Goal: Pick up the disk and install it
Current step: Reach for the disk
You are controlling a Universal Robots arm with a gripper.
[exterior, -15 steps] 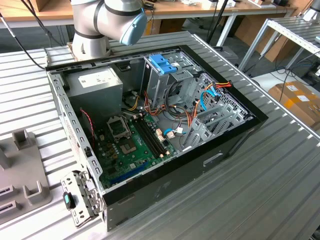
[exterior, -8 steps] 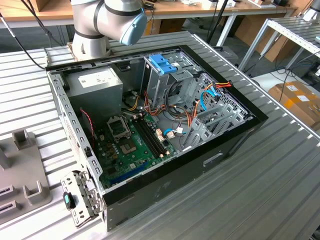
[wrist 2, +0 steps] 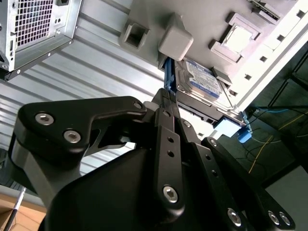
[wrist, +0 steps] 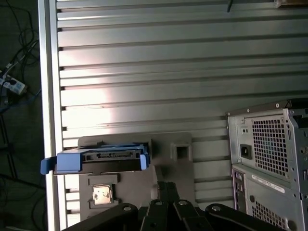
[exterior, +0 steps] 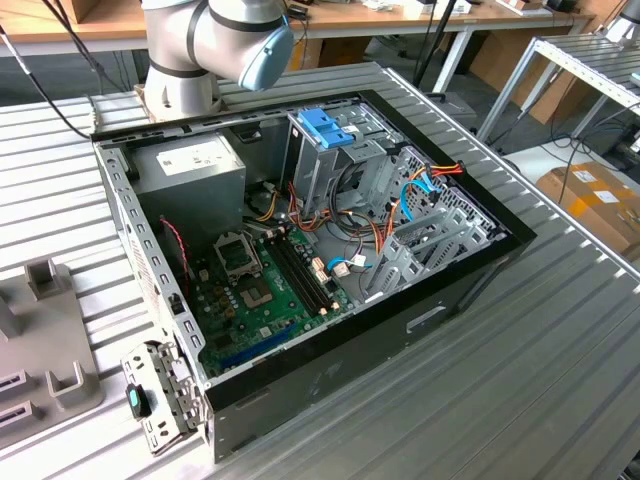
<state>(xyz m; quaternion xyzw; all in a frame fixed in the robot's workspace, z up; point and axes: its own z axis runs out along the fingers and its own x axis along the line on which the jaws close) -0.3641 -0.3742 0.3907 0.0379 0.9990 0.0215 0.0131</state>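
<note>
The disk point(wrist 2: 201, 77), grey metal with a blue-and-white label and light blue rails, rests on a grey fixture plate point(wrist 2: 144, 12) on the ribbed table. The first wrist view shows the disk point(wrist: 100, 161) edge-on, with its connector side facing the camera. My gripper point(wrist 2: 166, 98) hovers above the fixture with its black fingers point(wrist: 164, 190) drawn together and nothing between them. It is close to the disk's blue rail point(wrist 2: 167, 77) but apart from it.
The open computer case point(exterior: 330, 250) lies on the table, with a blue bracket point(exterior: 326, 127) on its drive cage, a motherboard and loose cables. Its rear panel point(wrist: 269, 159) stands near the fixture. Part of the grey fixture point(exterior: 45, 340) lies at the exterior view's left. The table edge point(wrist: 45, 96) runs beside the fixture.
</note>
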